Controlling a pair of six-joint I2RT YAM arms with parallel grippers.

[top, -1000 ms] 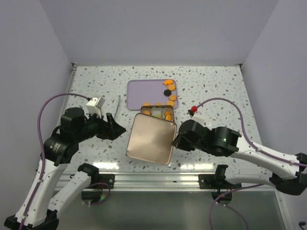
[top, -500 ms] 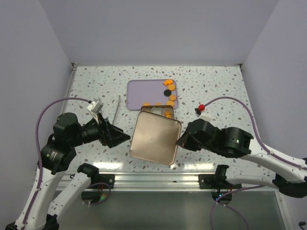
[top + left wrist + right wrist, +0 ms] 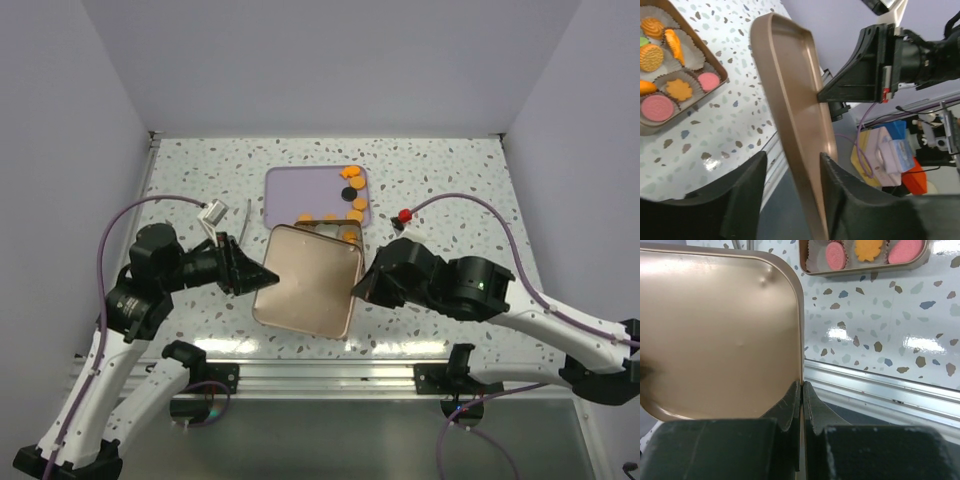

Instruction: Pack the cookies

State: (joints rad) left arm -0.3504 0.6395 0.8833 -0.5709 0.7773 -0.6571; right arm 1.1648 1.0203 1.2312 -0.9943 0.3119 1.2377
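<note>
Speckled bench (image 3: pixel 450 170). Bronze lid (image 3: pixel 305 280) is raised between both arms. In the top view it hides most of the tin (image 3: pixel 865 271). Wrist views show the tin's paper cups w/ pink and orange cookies (image 3: pixel 657 107). Purple tray (image 3: pixel 300 190) behind the tin has more cookies along its right side, orange plus one black. R tool (image 3: pixel 802 390) is pinched tight on the lid's right rim. L tool (image 3: pixel 792 160) has jaws apart, straddling the left rim, w/ a gap at one finger.
</note>
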